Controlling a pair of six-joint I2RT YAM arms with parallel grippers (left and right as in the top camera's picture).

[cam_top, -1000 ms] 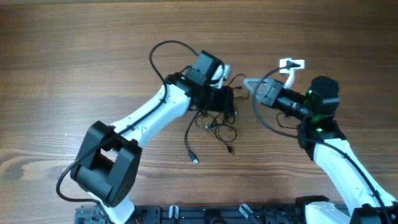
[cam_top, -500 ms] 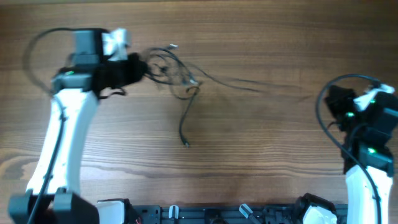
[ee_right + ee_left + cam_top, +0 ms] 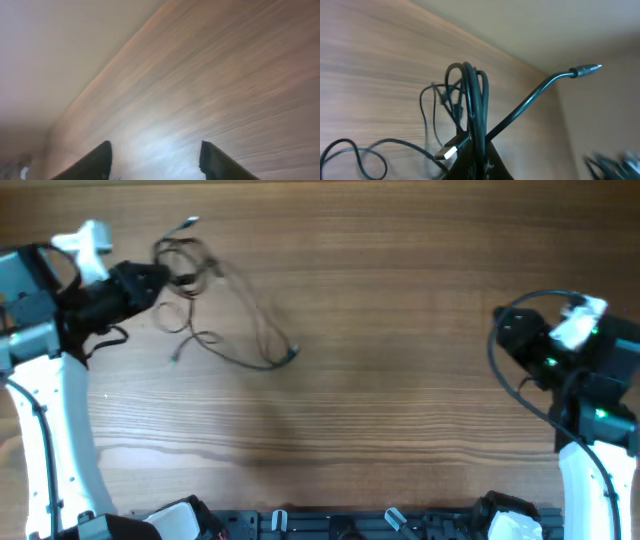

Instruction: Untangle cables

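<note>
The cables (image 3: 190, 265) are thin black cords in a tangled bundle at the far left of the table. One long loop (image 3: 262, 350) trails out to the right across the wood. My left gripper (image 3: 158, 278) is shut on the bundle. In the left wrist view the cables (image 3: 470, 100) rise as tight loops from the pinched jaws of the left gripper (image 3: 479, 167). A silver plug (image 3: 451, 150) sits beside them and another connector (image 3: 587, 67) sticks out to the right. My right gripper (image 3: 156, 161) is open and holds nothing, with only wood below it. It hangs far right (image 3: 505, 330).
The left arm (image 3: 45, 380) runs along the table's left side and the right arm (image 3: 590, 430) along its right side. A dark rail (image 3: 330, 525) lines the near edge. Each arm carries its own thicker black cable (image 3: 520, 375).
Both grippers met at the centre a second ago. The left arm has since swept far left, dragging the bundle along. The right arm has pulled back to the right and its jaws have opened.
</note>
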